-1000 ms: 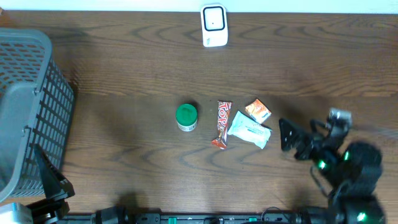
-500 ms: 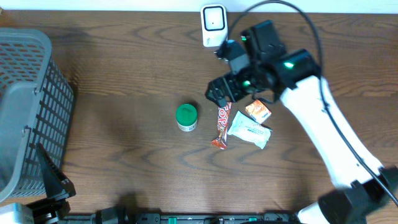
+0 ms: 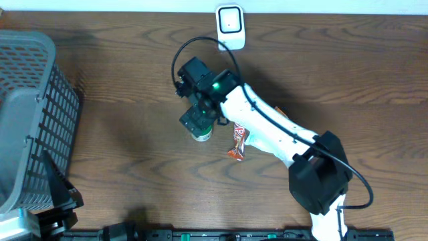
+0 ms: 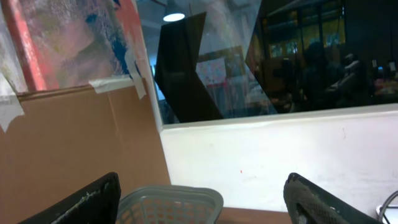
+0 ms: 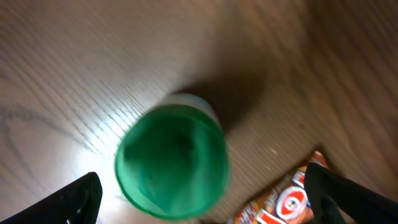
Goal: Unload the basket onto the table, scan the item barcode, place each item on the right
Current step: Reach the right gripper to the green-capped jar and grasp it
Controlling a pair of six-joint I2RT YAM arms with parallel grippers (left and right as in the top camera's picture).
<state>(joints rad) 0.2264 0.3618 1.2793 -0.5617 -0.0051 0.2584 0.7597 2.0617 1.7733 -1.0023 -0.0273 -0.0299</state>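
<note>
Noted green-lidded jar [image 5: 171,163] upright on tabletop [image 3: 120,80], well in front of scanner [image 3: 230,27], slightly toward the basket [image 3: 27,114] side. Logged right tool [image 3: 196,118] directly above it, lid between the fingertips, a little off centre; jaws fully spread, holding nothing. Judged wide spread as readying a top-down straddle of the round body; barcode presumably on side wall, not facing scanner. Logged left tool [image 4: 202,200] parked far from scanner, wide open, empty.
</note>
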